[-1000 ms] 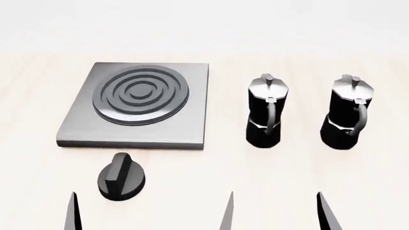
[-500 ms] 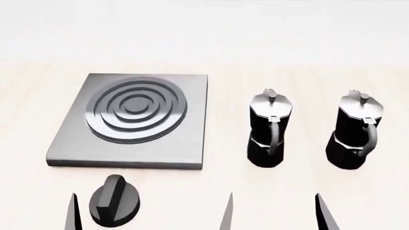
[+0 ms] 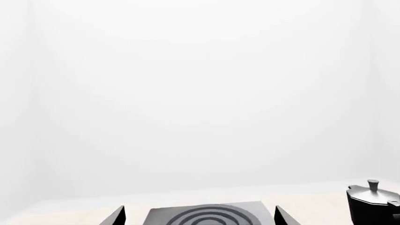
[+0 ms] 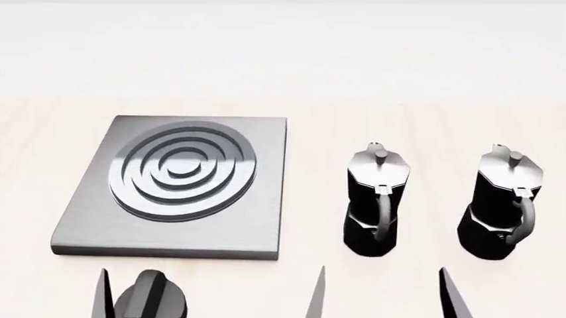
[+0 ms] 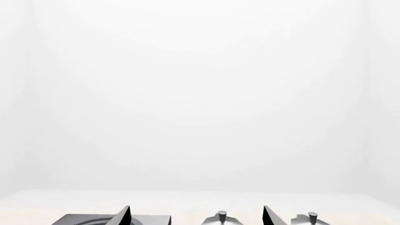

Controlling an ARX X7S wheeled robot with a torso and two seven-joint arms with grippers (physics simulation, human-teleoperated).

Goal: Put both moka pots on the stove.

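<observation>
The stove (image 4: 177, 185) lies flat at the left in the head view. Two black moka pots stand upright to its right, the nearer pot (image 4: 376, 199) and the far-right pot (image 4: 500, 202), handles facing me. My right gripper (image 4: 384, 295) is open and empty, short of the nearer pot; that pot's lid (image 5: 222, 218) shows between its fingers in the right wrist view. My left gripper (image 3: 198, 218) is open and empty, with the stove (image 3: 206, 215) beyond its fingers. One left fingertip (image 4: 102, 295) shows in the head view.
A short round black knob (image 4: 148, 301) with a ridge sits just in front of the stove, next to the left fingertip. Everything rests on a pale wooden tabletop (image 4: 309, 112) before a white wall. A pot (image 3: 372, 206) shows at the left wrist view's edge.
The stove, pots and knob have slid down the head view, and the knob is now cut by the frame's bottom edge. The fingertips keep their places in the frame. Nothing was taken hold of.
</observation>
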